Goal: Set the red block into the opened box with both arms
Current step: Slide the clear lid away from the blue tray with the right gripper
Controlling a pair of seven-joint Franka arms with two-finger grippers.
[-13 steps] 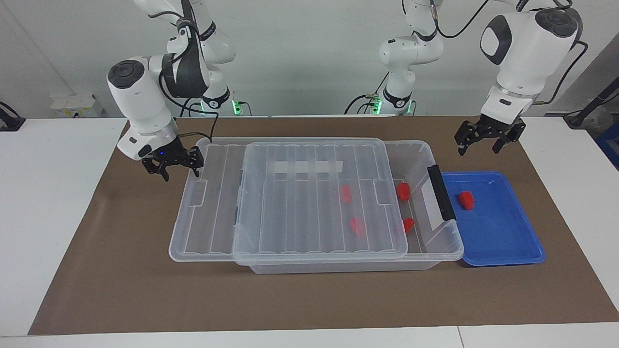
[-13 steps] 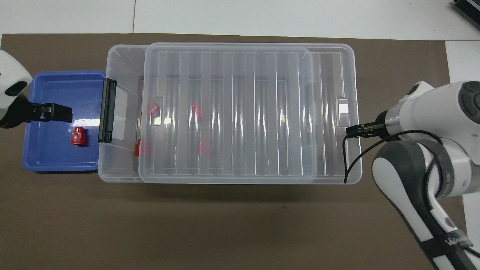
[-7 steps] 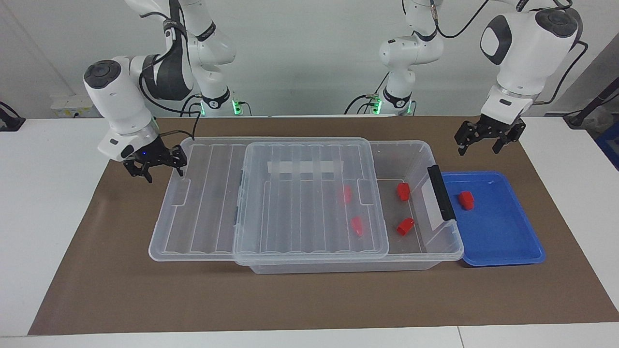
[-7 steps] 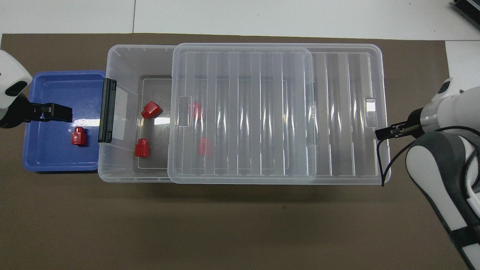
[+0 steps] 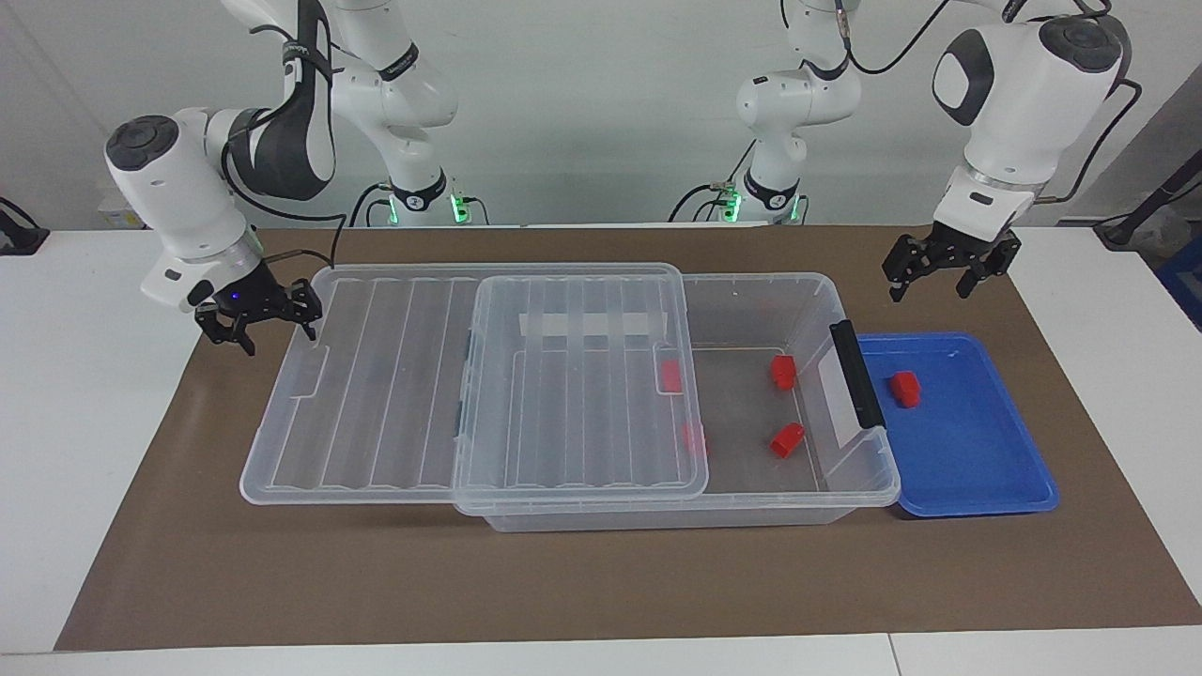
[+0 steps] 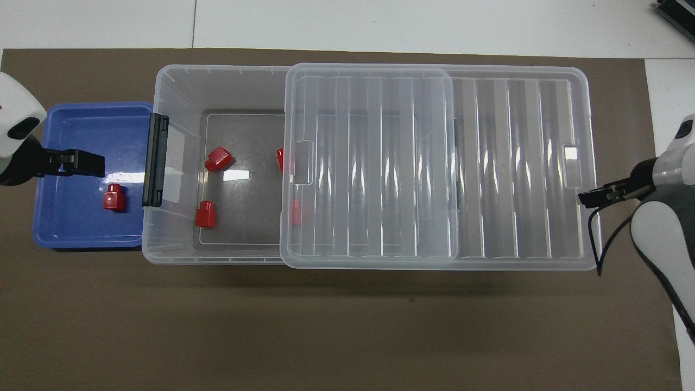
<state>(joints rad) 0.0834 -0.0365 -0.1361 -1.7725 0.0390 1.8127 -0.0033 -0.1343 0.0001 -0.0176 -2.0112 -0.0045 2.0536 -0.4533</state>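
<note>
Over the brown mat [image 5: 601, 582], left fingers [image 5: 897, 280] spread; right fingers [image 5: 309, 322] spread at lid [image 5: 376, 376].

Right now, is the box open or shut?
Partly open: the lid is slid toward the right arm's end, baring the box floor and two red blocks.

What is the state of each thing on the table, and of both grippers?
box: open on the half toward the left arm's end.
lid: slid partway off, covers the box's remaining half, overhangs toward the right arm's end.
red block: lies in the blue tray, not held.
blue tray: holds one block.
blocks in the box: four; two uncovered, two at the lid's edge.
left gripper: open, empty, over the tray.
right gripper: at the lid's overhanging end.
</note>
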